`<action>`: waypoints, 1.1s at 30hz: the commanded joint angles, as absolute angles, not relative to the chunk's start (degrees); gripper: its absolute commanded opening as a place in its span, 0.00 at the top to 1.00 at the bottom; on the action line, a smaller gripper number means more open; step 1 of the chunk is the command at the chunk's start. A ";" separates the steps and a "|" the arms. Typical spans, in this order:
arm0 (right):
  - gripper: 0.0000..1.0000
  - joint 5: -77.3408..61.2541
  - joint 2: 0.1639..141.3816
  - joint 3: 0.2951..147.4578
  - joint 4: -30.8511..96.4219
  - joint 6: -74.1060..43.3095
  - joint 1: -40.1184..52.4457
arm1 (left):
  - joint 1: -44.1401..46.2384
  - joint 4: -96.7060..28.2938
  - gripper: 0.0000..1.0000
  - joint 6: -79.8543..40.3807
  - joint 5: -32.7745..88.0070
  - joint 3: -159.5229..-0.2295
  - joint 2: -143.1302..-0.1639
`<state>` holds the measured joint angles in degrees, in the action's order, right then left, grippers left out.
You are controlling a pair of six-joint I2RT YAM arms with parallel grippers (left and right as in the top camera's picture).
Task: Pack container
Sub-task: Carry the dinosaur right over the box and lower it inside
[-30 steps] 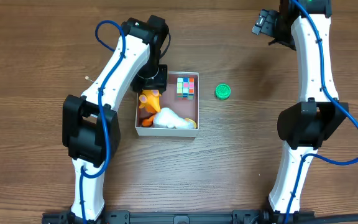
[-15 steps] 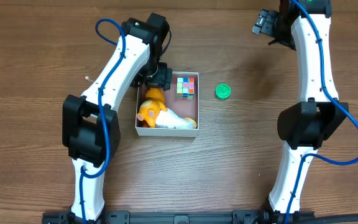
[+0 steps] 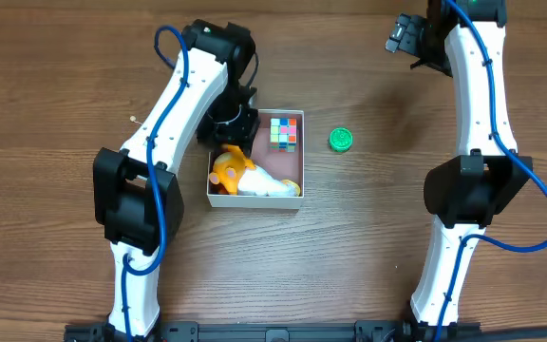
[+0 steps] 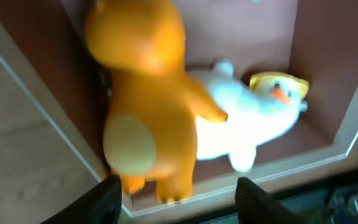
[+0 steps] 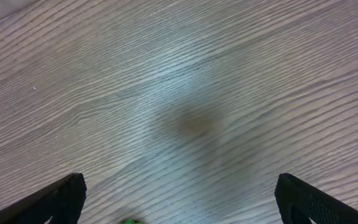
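Risk: orange toy (image 3: 226, 167) sits against the 9 o'clock wall of the container (image 3: 254, 201), centre of desk (image 3: 368, 242). Left jaws, part-open and empty, hang just at its 12 o'clock and could drag it out. Right jaws wide open, empty.

container (image 3: 254, 201) | white walls, reddish-brown inside | square, shallow, upright, open-topped

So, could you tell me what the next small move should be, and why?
Probably lift the left fingers clear of the container: the orange toy lies inside with the white duck, unheld, and the green cap sits outside, not yet packed.
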<state>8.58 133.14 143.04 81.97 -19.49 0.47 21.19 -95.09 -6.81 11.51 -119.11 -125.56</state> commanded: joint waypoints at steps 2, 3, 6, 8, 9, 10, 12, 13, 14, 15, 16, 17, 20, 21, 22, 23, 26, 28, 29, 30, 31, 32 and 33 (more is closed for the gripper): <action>0.00 9.41 132.46 144.77 81.67 -19.75 0.36 | 21.41 -96.84 0.36 -5.78 13.37 -120.18 -125.34; 0.00 9.41 132.46 144.77 81.67 -19.75 0.36 | 21.41 -96.84 0.35 -5.82 13.41 -120.18 -125.34; 0.00 9.41 132.46 144.77 81.67 -19.75 0.36 | 21.43 -96.84 0.34 -8.01 13.63 -120.16 -125.34; 0.00 9.41 132.46 144.77 81.69 -19.75 0.36 | 21.52 -96.84 0.34 -9.30 13.61 -120.16 -125.34; 0.00 9.41 132.46 144.77 81.69 -19.75 0.36 | 21.52 -96.84 0.34 -9.56 13.61 -120.16 -125.34; 0.00 9.41 132.46 144.77 81.67 -19.75 0.34 | 21.52 -96.84 0.35 -10.41 13.58 -120.16 -125.34; 0.00 9.39 132.46 144.77 81.67 -19.75 0.34 | 21.52 -96.84 0.37 -11.20 13.61 -119.87 -125.34; 0.00 9.41 132.46 144.77 81.67 -19.75 0.36 | 21.54 -96.84 0.37 -11.18 13.61 -119.46 -125.34; 0.00 9.39 132.46 144.77 81.67 -19.75 0.34 | 21.56 -96.84 0.37 -11.18 13.58 -118.85 -125.34; 0.00 9.41 132.46 144.77 81.67 -19.75 0.36 | 21.56 -96.84 0.36 -11.18 13.58 -118.08 -125.34; 0.00 9.39 132.46 144.77 81.67 -19.75 0.36 | 21.56 -96.84 0.36 -11.18 13.58 -117.19 -125.34; 0.00 9.39 132.46 144.77 81.67 -19.75 0.36 | 21.56 -96.84 0.36 -11.18 13.58 -116.36 -125.34; 0.00 9.39 132.46 144.77 81.67 -19.75 0.36 | 21.58 -96.84 0.36 -11.18 13.58 -116.29 -125.34; 0.00 9.41 132.46 144.77 81.67 -19.75 0.36 | 21.58 -96.84 0.36 -11.20 13.58 -116.29 -125.34; 0.00 9.41 132.46 144.77 81.67 -19.75 0.36 | 21.58 -96.86 0.36 -11.22 13.58 -116.29 -125.34; 0.00 9.41 132.46 144.77 81.67 -19.75 0.36 | 21.58 -96.84 0.35 -11.20 13.56 -116.29 -125.34; 0.00 9.41 132.46 144.77 81.67 -19.75 0.36 | 21.58 -96.84 0.35 -11.20 13.54 -115.94 -125.34; 0.00 9.41 132.46 144.77 81.69 -19.75 0.34 | 21.56 -96.77 0.34 -11.18 12.86 -114.54 -125.34; 0.00 9.41 132.46 144.77 81.67 -19.75 0.36 | 21.56 -96.73 0.34 -11.18 12.67 -113.71 -125.34; 0.00 9.41 132.46 144.77 81.67 -19.75 0.36 | 21.56 -96.57 0.34 -11.18 12.69 -113.10 -125.34; 0.00 9.41 132.46 144.77 81.69 -19.75 0.36 | 21.56 -96.20 0.33 -11.18 12.69 -112.18 -125.34; 0.00 9.41 132.46 144.77 81.67 -19.75 0.36 | 21.56 -95.83 0.32 -11.18 12.69 -111.66 -125.34; 0.00 9.41 132.46 144.77 81.69 -19.75 0.36 | 21.56 -95.57 0.32 -11.18 12.71 -111.48 -125.34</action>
<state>8.58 133.14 143.04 81.93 -19.44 0.47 21.19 -96.07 -10.57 12.43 -112.73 -125.56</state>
